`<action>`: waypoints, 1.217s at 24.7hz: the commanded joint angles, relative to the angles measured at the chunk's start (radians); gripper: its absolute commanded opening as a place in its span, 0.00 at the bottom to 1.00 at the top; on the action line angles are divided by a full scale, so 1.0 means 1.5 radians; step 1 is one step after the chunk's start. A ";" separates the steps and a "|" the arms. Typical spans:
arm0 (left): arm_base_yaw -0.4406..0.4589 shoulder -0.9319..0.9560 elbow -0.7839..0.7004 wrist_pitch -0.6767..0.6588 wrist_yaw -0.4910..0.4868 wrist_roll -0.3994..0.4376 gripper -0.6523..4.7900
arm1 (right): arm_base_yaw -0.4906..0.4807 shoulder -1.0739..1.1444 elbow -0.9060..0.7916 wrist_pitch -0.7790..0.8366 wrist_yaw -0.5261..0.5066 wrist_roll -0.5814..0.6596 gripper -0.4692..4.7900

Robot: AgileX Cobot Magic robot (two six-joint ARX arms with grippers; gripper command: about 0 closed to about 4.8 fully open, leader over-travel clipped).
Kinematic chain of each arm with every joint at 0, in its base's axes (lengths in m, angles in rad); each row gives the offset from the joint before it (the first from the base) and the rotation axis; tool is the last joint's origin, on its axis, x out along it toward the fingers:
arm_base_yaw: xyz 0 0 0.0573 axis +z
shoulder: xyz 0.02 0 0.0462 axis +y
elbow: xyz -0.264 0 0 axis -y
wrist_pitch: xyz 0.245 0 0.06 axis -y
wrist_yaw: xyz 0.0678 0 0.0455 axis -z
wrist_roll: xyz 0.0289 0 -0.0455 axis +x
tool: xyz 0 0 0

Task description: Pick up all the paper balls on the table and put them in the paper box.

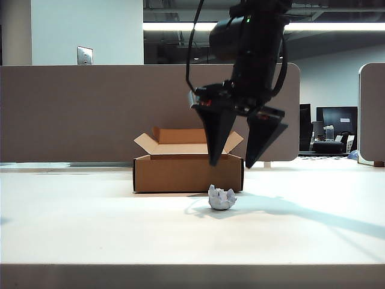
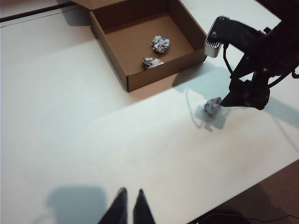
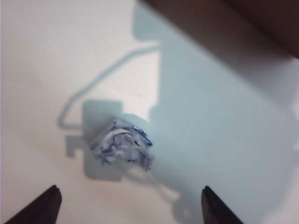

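Off-white and bare, the table [image 1: 90, 223] runs across the lower half of the exterior view, with the paper box [image 1: 187, 171] standing at centre, flaps open. Two paper balls [image 2: 160, 44] already lie inside it, visible in the upper middle of the left wrist view. The third paper ball [image 1: 222, 198] sits on the table just in front of the box's right end, a little right of centre.

Above that ball, the right gripper [image 1: 236, 164] hangs with its fingers spread wide; in the right wrist view the ball [image 3: 122, 144] lies between the two fingertips [image 3: 46, 201], slightly nearer the left one. The left gripper [image 2: 130, 205] is at the bottom edge of its own view, jaws pressed almost together, holding nothing, well clear of the work.

To do the pick well, the right gripper should likely shift a touch so the ball is centred, descend straight until the tips bracket the wad near the tabletop, then close gently. Crumpled paper is light and may skid if one finger arrives first.
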 commanded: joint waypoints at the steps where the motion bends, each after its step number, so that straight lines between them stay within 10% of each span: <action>1: -0.001 -0.002 0.001 0.009 -0.002 0.002 0.16 | 0.006 0.014 0.003 0.005 -0.016 0.006 0.87; 10: -0.001 -0.002 0.001 0.007 -0.020 0.014 0.16 | 0.011 0.066 0.003 0.018 -0.032 0.006 0.85; 22: -0.001 -0.002 0.001 0.006 -0.028 0.014 0.16 | 0.011 0.084 0.003 0.042 -0.028 0.016 0.36; 30: -0.001 -0.002 0.001 0.006 -0.029 0.014 0.16 | 0.011 0.076 0.005 0.099 -0.032 -0.004 0.25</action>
